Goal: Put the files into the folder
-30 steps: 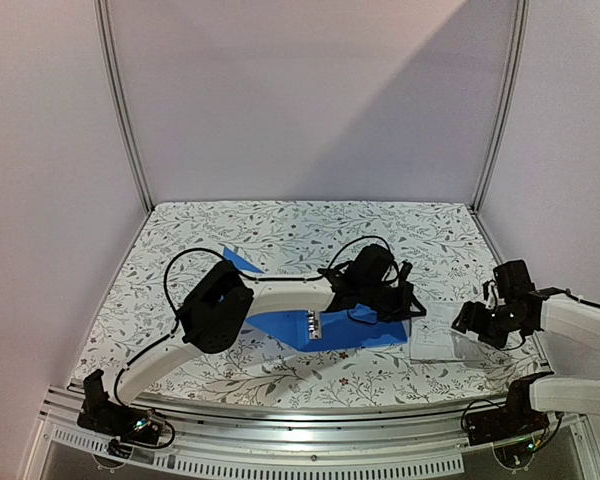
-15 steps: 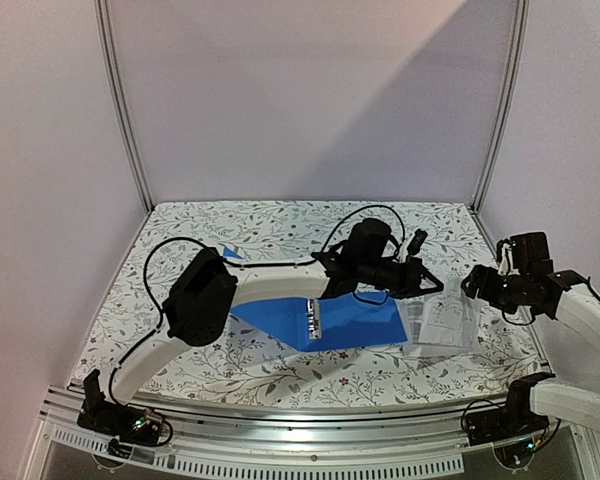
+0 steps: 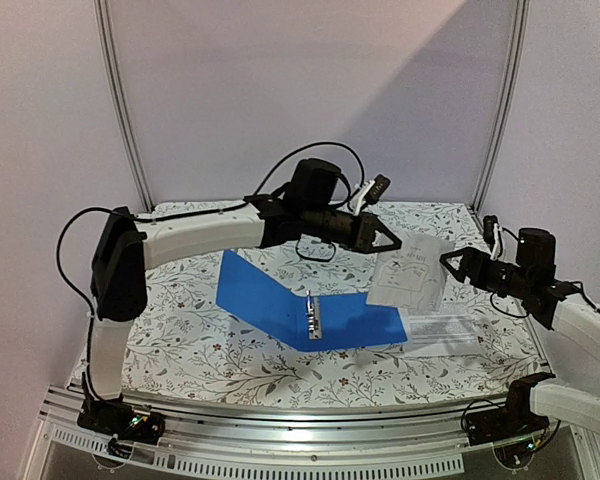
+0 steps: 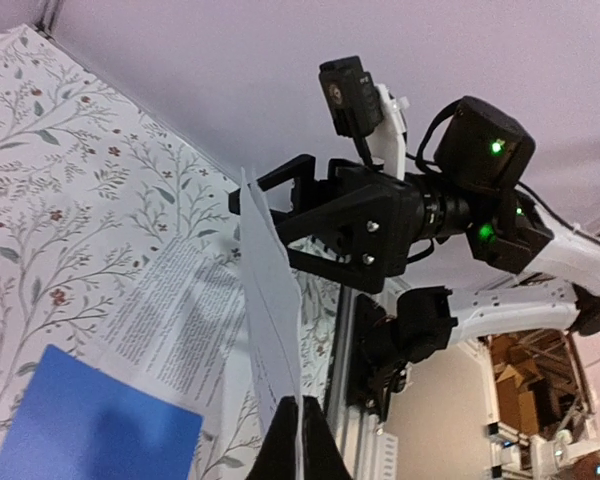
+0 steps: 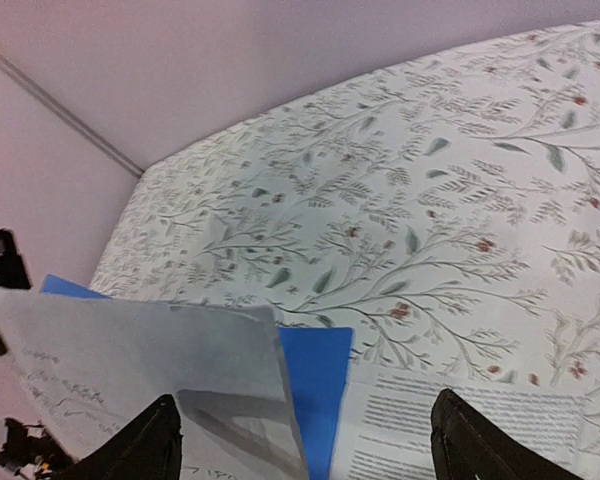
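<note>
Since a second ago my left arm has swung up off the folder, carrying one sheet into the air, and the right arm has risen to meet it.

From above, the left gripper (image 3: 388,241) is clamped on the upper left corner of the lifted sheet (image 3: 412,275), which hangs to the right of the open blue folder (image 3: 270,295). The right gripper (image 3: 453,262) is spread wide just beside the sheet's right edge, gripping nothing. A second sheet (image 3: 445,330) lies flat on the table (image 3: 180,340), against the folder's right edge.

On the left wrist camera, the lifted sheet shows edge-on, pinched between my fingers, with the right jaws facing it.

On the right wrist camera, the sheet's corner reaches between my open fingers; I cannot confirm contact.

The folder is open, but I judge neither sheet filed yet.
</note>
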Motion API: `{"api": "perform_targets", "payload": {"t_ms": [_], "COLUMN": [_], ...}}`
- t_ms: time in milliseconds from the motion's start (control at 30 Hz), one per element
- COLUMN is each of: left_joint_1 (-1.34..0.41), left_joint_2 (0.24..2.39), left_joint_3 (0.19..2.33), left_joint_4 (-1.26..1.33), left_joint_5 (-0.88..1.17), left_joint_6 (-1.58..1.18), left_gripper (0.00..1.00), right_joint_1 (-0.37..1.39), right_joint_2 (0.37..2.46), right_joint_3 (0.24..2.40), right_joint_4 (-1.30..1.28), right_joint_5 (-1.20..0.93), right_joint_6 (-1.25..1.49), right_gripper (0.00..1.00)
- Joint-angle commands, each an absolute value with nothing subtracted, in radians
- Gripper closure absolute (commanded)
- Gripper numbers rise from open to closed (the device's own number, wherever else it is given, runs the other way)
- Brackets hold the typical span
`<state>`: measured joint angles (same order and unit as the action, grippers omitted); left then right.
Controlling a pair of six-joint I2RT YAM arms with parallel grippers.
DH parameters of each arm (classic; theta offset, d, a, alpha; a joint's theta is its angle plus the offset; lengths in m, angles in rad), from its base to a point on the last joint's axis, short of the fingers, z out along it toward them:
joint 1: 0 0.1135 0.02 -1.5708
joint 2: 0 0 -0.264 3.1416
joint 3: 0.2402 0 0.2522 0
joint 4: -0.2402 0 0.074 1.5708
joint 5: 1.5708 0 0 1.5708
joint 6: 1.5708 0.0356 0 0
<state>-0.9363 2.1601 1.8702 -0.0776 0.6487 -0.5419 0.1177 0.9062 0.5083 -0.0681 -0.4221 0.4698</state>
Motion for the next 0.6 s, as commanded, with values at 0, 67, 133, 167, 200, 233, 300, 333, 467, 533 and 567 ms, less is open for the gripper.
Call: {"api": "perform_targets", "payload": {"t_ms": [0,67,133,167,200,233,300,333,467,533,567], "left_joint_1": [-0.917,-0.907,-0.893,-0.883,-0.872,-0.862,-0.844,-0.839,-0.836,-0.836,-0.836], "left_joint_2": [2.058,2.017,1.984,1.971,1.960,1.951,1.944,1.942,1.936,1.926,1.917], "left_joint_3": [1.812,1.776,1.741,1.719,1.696,1.671,1.632,1.626,1.625,1.619,1.614], "left_joint_4": [-0.278,-0.280,-0.269,-0.255,-0.231,-0.201,-0.132,-0.117,-0.110,-0.101,-0.097], "left_joint_5": [0.627,0.620,0.609,0.608,0.612,0.625,0.665,0.676,0.704,0.725,0.734], "left_joint_6": [-0.314,-0.298,-0.304,-0.314,-0.328,-0.349,-0.394,-0.406,-0.414,-0.420,-0.424], "left_gripper": [1.00,1.00,1.00,1.00,1.00,1.00,1.00,1.00,1.00,1.00,1.00], "right_joint_1": [0.121,0.130,0.150,0.166,0.185,0.209,0.265,0.283,0.305,0.306,0.307], "right_joint_2": [0.947,0.978,1.001,1.006,1.015,1.022,1.050,1.060,1.093,1.119,1.129], "right_joint_3": [0.421,0.386,0.382,0.386,0.392,0.404,0.434,0.448,0.468,0.481,0.486], "right_joint_4": [0.330,0.475,0.538,0.542,0.543,0.535,0.471,0.435,0.415,0.413,0.413], "right_joint_5": [-0.722,-0.808,-0.854,-0.868,-0.883,-0.891,-0.878,-0.867,-0.833,-0.826,-0.824], "right_joint_6": [0.547,0.634,0.660,0.658,0.650,0.642,0.601,0.577,0.514,0.510,0.510], "right_gripper": [0.16,0.16,0.16,0.16,0.16,0.16,0.17,0.17,0.16,0.16,0.16]}}
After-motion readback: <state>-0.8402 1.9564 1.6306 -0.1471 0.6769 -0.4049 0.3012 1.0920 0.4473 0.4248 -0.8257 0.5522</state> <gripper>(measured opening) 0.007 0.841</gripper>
